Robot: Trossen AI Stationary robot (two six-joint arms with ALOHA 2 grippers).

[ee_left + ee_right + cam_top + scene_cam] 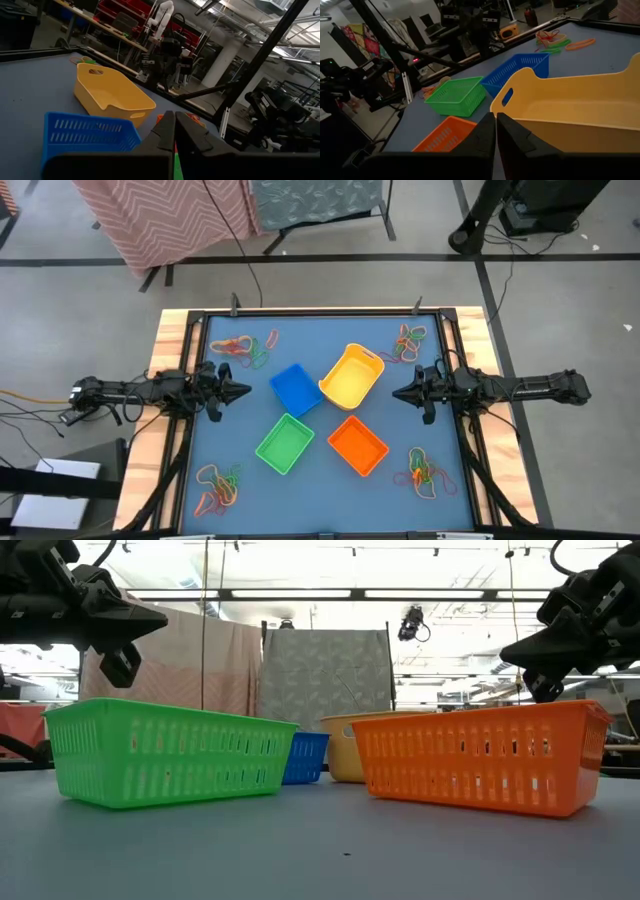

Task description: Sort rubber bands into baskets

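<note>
Four baskets [320, 415] on blue table [240, 420]; left gripper [243, 391], right gripper [398, 393] pressed together.

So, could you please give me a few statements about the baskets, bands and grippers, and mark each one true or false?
1. The four baskets sit clustered mid-table. True: blue basket, yellow basket, green basket, orange basket.
2. The rubber bands are already in the baskets. False: the rubber bands lie in piles near the table's corners.
3. The left gripper holds a band. False: it is shut on nothing.
4. The right gripper is shut and beside the yellow basket. True.
5. The green basket touches the yellow one. False: they are apart.
</note>
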